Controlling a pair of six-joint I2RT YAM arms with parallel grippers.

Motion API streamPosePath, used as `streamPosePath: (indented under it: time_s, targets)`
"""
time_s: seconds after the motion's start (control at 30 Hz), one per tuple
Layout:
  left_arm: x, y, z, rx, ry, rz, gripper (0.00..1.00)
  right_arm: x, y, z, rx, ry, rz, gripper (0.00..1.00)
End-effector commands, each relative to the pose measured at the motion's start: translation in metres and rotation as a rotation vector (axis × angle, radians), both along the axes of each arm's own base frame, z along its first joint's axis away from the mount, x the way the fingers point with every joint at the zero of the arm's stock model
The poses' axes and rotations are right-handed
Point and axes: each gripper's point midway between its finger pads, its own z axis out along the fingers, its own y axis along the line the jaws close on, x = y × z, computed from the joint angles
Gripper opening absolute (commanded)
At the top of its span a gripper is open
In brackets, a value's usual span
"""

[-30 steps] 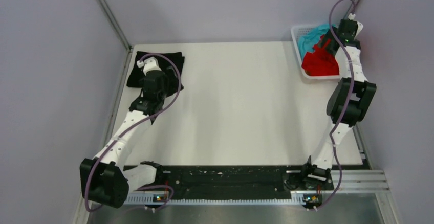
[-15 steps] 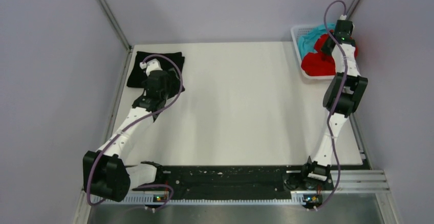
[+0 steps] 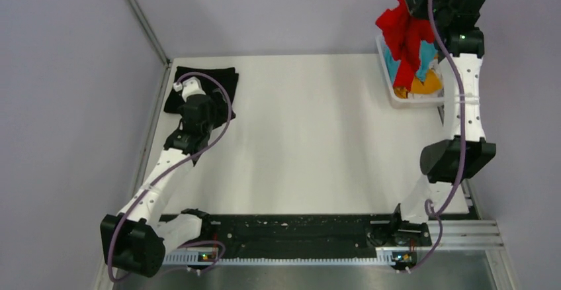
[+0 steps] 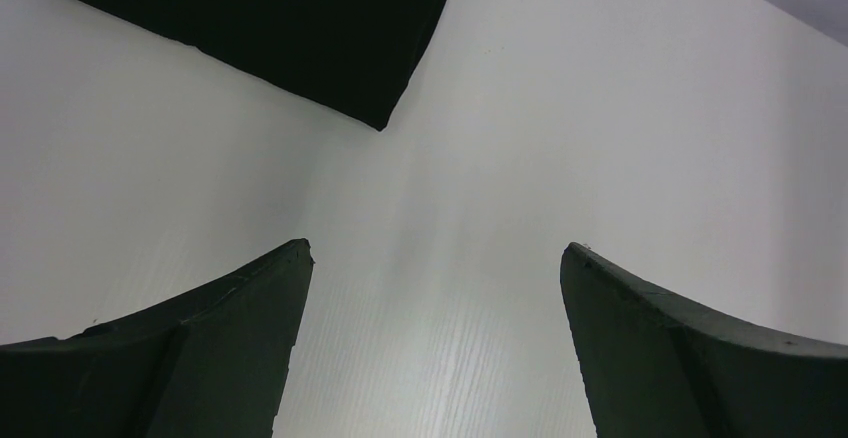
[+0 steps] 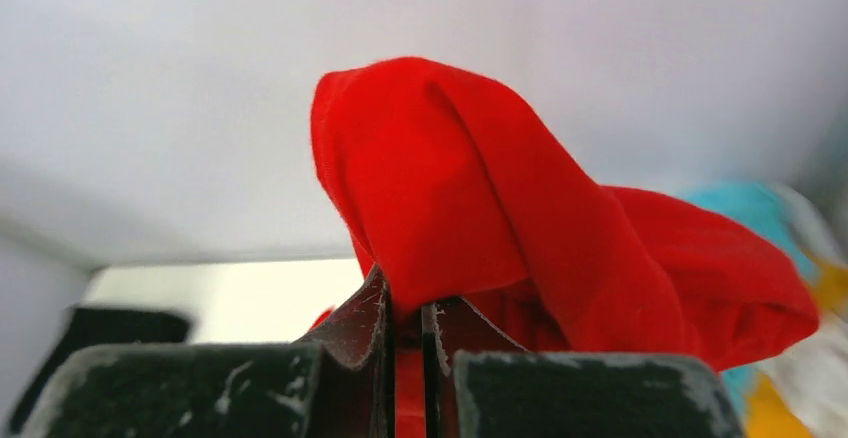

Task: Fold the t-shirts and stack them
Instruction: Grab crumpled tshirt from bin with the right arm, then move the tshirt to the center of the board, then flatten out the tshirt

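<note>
The right claw [image 5: 405, 310] is clenched on a bunch of the red t-shirt [image 3: 405, 30]. The shirt hangs below it, long axis vertical, its tail pointing down into the basket [image 3: 410, 102]. The left claw [image 4: 435, 258] is spread wide and empty over the worktop [image 4: 560, 108], with the folded black t-shirt [image 4: 280, 18] just ahead of it.

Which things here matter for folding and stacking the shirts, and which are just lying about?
Job: red t-shirt in right gripper; folded black t-shirt; teal garment; orange garment; white basket; left gripper.
Just there: metal rail; grey walls.
</note>
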Motion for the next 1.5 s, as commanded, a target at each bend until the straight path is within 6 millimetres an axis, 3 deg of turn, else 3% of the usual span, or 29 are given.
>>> streamPosePath:
  time_s: [0.0,0.03,0.1,0.23,0.33,0.43,0.5,0.53,0.6,0.67,0.73,0.77,0.8,0.87,1.0,1.07,1.27,1.47]
  targets:
    - [-0.007,0.010,0.015,0.030,-0.047,0.022,0.99,-0.059,0.141,0.093,0.001,-0.244,0.438,0.00]
    - [-0.009,0.012,0.018,0.037,-0.053,0.025,0.99,-0.074,0.173,0.104,0.006,-0.268,0.523,0.00]
    - [-0.013,0.015,0.022,0.050,-0.063,0.031,0.99,-0.097,0.216,0.121,0.011,-0.316,0.647,0.00]
    - [-0.022,0.024,0.031,0.065,-0.083,0.063,0.99,-0.138,0.273,0.151,0.032,-0.407,0.801,0.00]
    - [-0.031,0.031,0.036,0.072,-0.094,0.091,0.99,-0.150,0.293,0.144,0.061,-0.385,0.864,0.00]
    - [-0.040,0.039,0.040,0.053,-0.105,0.145,0.99,-0.149,0.298,0.106,0.099,-0.275,0.886,0.00]
    - [-0.045,0.041,0.039,0.036,-0.102,0.164,0.99,-0.145,0.293,0.061,0.108,-0.180,0.842,0.00]
    - [-0.048,0.042,0.036,0.027,-0.094,0.171,0.99,-0.141,0.288,0.029,0.110,-0.115,0.794,0.05]
    - [-0.057,0.044,0.027,0.018,-0.055,0.185,0.99,-0.136,0.266,-0.051,0.116,0.053,0.652,0.28]
    - [-0.064,0.045,0.011,0.009,-0.003,0.200,0.99,-0.133,0.223,-0.135,0.142,0.237,0.424,0.59]
    - [-0.070,0.043,-0.005,-0.009,0.050,0.206,0.99,-0.140,0.177,-0.219,0.183,0.436,0.225,0.71]
    - [-0.073,0.041,-0.012,-0.016,0.083,0.201,0.99,-0.150,0.160,-0.252,0.204,0.535,0.169,0.79]
    - [-0.077,0.037,-0.018,-0.029,0.112,0.186,0.99,-0.158,0.147,-0.270,0.200,0.600,0.128,0.81]
    - [-0.082,0.029,-0.033,-0.049,0.181,0.154,0.99,-0.172,0.127,-0.288,0.110,0.661,0.065,0.84]
    - [-0.101,0.015,-0.064,-0.094,0.338,0.115,0.99,-0.188,0.109,-0.286,0.025,0.627,0.017,0.89]
    - [-0.116,0.008,-0.079,-0.138,0.434,0.114,0.99,-0.192,0.107,-0.286,0.010,0.611,0.021,0.97]
    - [-0.160,-0.007,-0.123,-0.283,0.609,0.165,0.99,-0.201,0.135,-0.301,-0.075,0.616,0.124,0.99]
    - [-0.172,-0.022,-0.152,-0.389,0.631,0.149,0.97,-0.207,0.161,-0.310,-0.104,0.643,0.201,0.99]
